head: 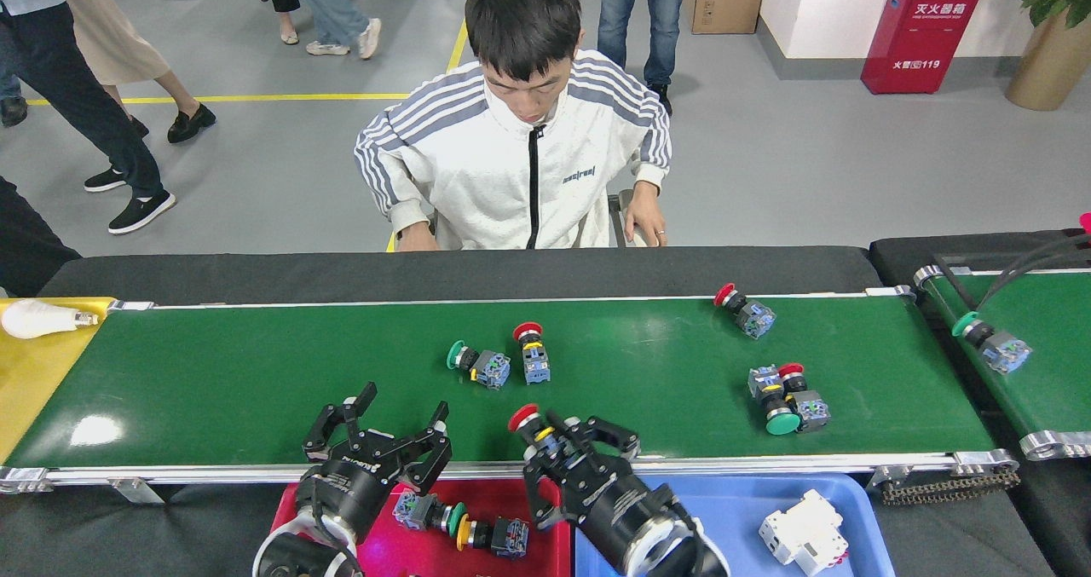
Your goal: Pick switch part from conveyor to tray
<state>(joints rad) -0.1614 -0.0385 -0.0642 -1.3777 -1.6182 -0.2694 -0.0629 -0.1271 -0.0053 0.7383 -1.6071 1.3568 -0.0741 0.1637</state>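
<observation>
The conveyor (256,381) is the long dark-green belt across the middle. Loose switch parts lie on it: a green-capped one (477,364), a red-capped one (533,355), another red-capped one (746,313) and a touching pair (784,394). My right gripper (558,451) hangs over the front rail, shut on a red-capped switch part (527,419). My left gripper (383,432) stands open and holds nothing, at the front rail above the red tray (511,496). That tray holds switch parts (460,530). The blue tray (724,509) sits beside it, under my right arm.
A person (520,159) sits behind the conveyor, hands at the far black edge. A smaller green belt (1040,372) on the right carries a green-capped part (993,343). A white block (805,530) lies in the blue tray. A light bulb (38,317) rests on the yellow surface at left.
</observation>
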